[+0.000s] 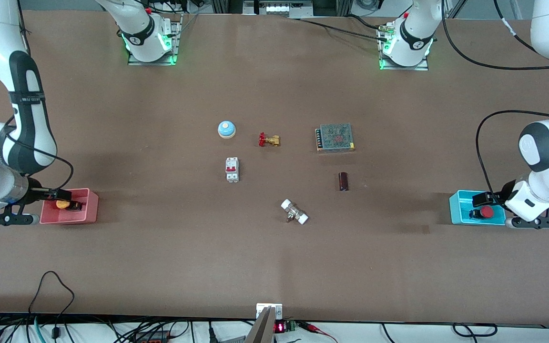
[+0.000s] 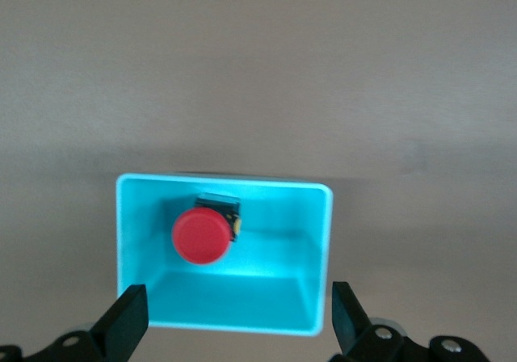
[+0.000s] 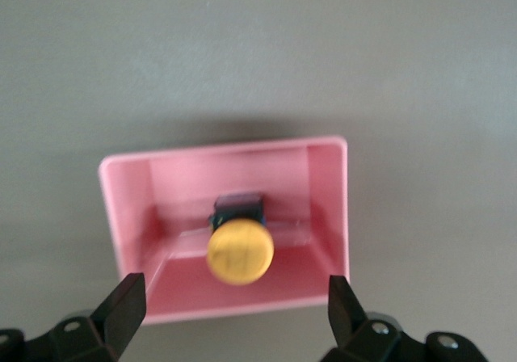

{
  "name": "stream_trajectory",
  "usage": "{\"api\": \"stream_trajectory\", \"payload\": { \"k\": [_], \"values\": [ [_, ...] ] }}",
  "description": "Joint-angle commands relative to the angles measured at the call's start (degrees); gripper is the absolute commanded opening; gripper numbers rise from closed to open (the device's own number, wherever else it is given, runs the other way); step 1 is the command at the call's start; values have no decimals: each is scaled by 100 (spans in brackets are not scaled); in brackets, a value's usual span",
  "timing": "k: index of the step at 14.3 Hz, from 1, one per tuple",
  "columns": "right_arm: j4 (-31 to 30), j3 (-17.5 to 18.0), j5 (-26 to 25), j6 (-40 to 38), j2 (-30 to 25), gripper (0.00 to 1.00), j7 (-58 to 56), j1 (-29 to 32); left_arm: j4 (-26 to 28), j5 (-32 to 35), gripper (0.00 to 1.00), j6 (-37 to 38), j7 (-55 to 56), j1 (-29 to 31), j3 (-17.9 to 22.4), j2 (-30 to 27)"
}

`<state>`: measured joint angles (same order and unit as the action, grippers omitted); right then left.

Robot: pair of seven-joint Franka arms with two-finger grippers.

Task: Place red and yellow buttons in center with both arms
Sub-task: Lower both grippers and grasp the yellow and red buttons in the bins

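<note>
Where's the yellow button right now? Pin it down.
The yellow button lies in the pink bin at the right arm's end of the table, under the open right hand.

1. L arm: reaches out to its own table end, wrist bent down, left gripper (image 2: 234, 317) raised, jaws wide apart, nothing held.
2. R arm: mirrored at its own end, right gripper (image 3: 234, 309) raised, jaws wide, empty.

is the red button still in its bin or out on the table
In: the red button sits inside the cyan bin, untouched.
</note>
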<state>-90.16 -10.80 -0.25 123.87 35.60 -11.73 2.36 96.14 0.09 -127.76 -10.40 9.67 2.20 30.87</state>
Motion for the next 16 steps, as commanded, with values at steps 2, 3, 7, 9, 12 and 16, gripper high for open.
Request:
{"api": "stream_trajectory", "payload": {
  "k": [2,3,7,9,12,16],
  "values": [
    [253,104,43,76,289,100,-180,133,-113,-236,100,-380,-497,281,-88,270],
    [245,104,43,76,316,100,-180,133,-113,-342,100,-459,-594,281,-88,331],
    [244,104,78,76,483,100,-321,142,-113,-545,100,-504,-674,272,-80,446],
    [253,104,78,84,518,100,-330,160,-104,-554,100,-670,-674,255,-88,542],
    [332,113,78,84,606,100,-338,160,-95,-554,100,-759,-822,272,-123,683],
    [359,113,209,93,694,100,-347,168,-95,-554,98,-864,-876,290,-123,762]
  ]
}}
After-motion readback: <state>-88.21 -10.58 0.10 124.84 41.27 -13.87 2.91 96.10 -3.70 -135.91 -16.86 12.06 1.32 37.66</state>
